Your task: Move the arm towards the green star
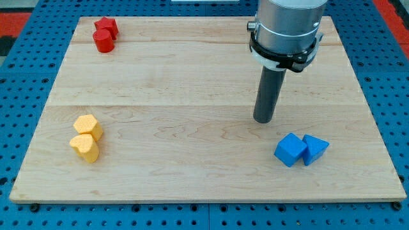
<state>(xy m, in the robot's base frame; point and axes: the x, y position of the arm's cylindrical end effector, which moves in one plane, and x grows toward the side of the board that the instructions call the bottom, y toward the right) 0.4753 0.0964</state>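
Wooden board (192, 83) is seen carrying my tip (264, 120), bare and touching nothing, just above the touching blue cube (290, 150) and blue triangular block (315, 149). No green star can be seen.

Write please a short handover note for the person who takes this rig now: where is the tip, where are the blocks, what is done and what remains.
My tip rests on the board, right of centre, touching no block.
Nearest to it, lower right: the blue cube and the blue triangular block, side by side.
Top left: two red blocks, close together.
Lower left: two yellow blocks, close together.
The green star does not show anywhere in this view.
Done: nothing that can be confirmed.
Left: find the green star first; the move towards it cannot be planned from this picture.
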